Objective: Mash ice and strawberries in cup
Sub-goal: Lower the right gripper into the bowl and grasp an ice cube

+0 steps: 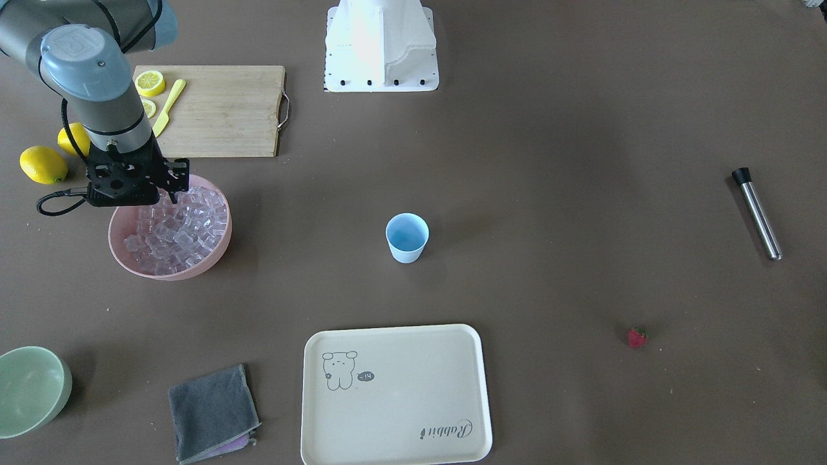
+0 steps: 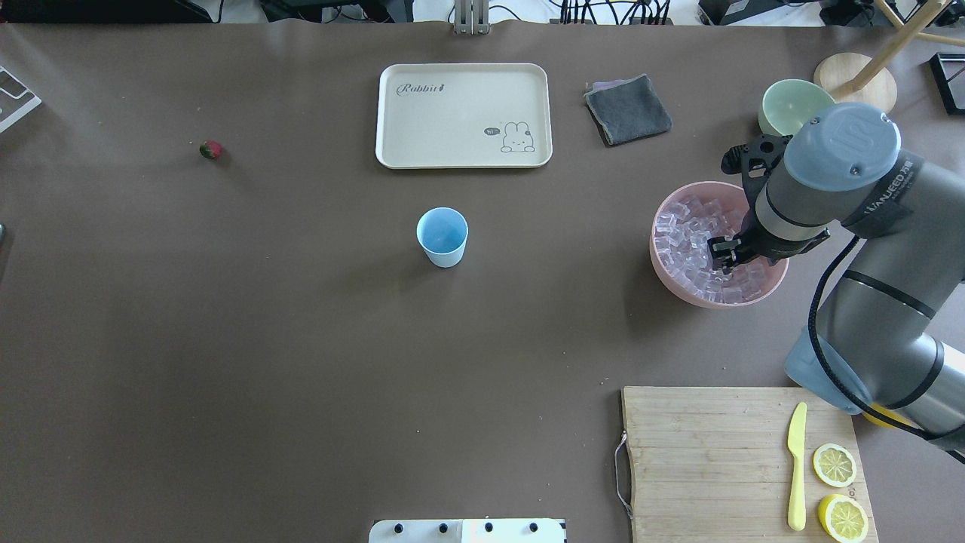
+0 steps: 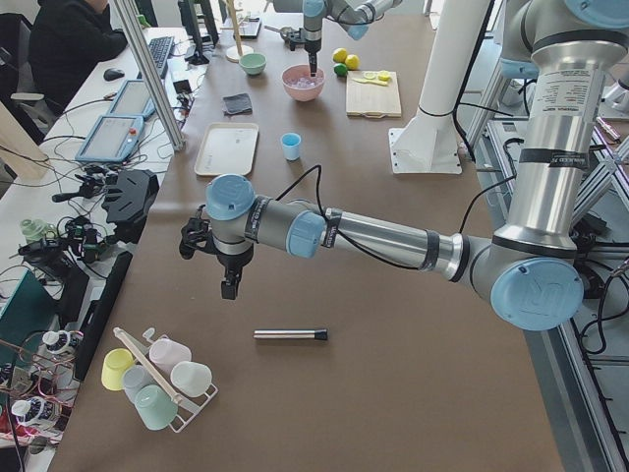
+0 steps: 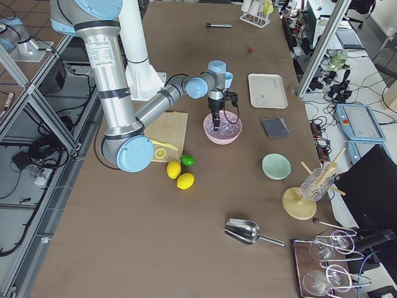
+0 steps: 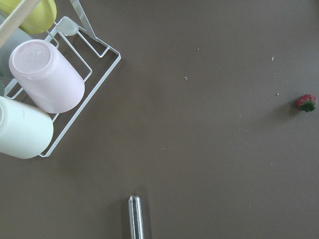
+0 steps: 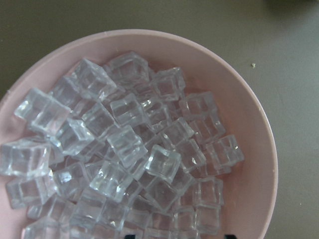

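The ice [image 6: 124,149] is a heap of clear cubes filling a pink bowl [image 2: 663,265]. My right gripper [image 2: 716,255] hangs just above that heap, pointing down; in the right wrist view its two dark fingertips [image 6: 228,236] show apart at the bottom edge, open with nothing between them. The light-blue cup [image 2: 442,236] stands upright mid-table, nothing visible inside. One small red strawberry [image 2: 211,149] lies alone far off on the left side. My left gripper [image 3: 229,287] hovers above the table near a steel muddler [image 3: 290,334]; I cannot tell if it is open or shut.
A cream tray [image 2: 392,113], grey cloth [image 2: 627,109] and pale green bowl [image 2: 780,102] lie beyond the cup. A cutting board [image 2: 701,452] holds lemon halves and a yellow knife [image 2: 797,464]. A cup rack [image 5: 75,104] sits near the left arm.
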Available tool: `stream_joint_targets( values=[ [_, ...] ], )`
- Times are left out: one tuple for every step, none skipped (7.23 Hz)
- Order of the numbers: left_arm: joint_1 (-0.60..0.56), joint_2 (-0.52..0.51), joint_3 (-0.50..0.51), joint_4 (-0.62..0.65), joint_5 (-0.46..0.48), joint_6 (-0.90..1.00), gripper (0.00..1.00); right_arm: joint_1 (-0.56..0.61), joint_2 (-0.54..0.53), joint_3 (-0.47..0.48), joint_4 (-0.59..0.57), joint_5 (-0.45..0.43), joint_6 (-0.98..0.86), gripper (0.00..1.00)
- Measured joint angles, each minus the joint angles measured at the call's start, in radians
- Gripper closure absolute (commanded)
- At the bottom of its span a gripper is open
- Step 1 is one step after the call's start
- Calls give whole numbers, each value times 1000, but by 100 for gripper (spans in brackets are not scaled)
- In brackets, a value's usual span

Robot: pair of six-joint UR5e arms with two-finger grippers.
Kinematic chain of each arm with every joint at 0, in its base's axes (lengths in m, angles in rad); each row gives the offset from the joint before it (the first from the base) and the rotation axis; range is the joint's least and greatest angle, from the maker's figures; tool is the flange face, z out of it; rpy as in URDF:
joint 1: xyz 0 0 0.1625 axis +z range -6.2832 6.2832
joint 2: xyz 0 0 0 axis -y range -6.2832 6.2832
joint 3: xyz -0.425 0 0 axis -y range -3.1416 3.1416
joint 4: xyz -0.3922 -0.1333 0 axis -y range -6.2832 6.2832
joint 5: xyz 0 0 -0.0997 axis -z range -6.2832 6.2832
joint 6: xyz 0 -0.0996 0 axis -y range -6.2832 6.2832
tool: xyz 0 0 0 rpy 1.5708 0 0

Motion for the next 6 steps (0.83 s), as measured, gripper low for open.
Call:
stream_joint_targets(
  values=[
    [0,-1,-1,0,-1,-2,2,-12,0,2,-7,-8,1,33],
    [0,-1,-2,0,-2,-3,2,-25,0,3,-10,-18,6,34],
    [0,1,-4,-1,-3,-4,2,-38,-2,3,-11,-33,19,35],
    [1,3,-7,-1,-3,-4,2,-52,-5,2,-12,-56,32,39],
    [1,6,-9,-2,-4,-4,2,-68,-5,1,-16,-74,46,51],
    [1,7,-11,-2,-5,-4,2,-79,-3,2,-22,-83,63,54]
  ],
)
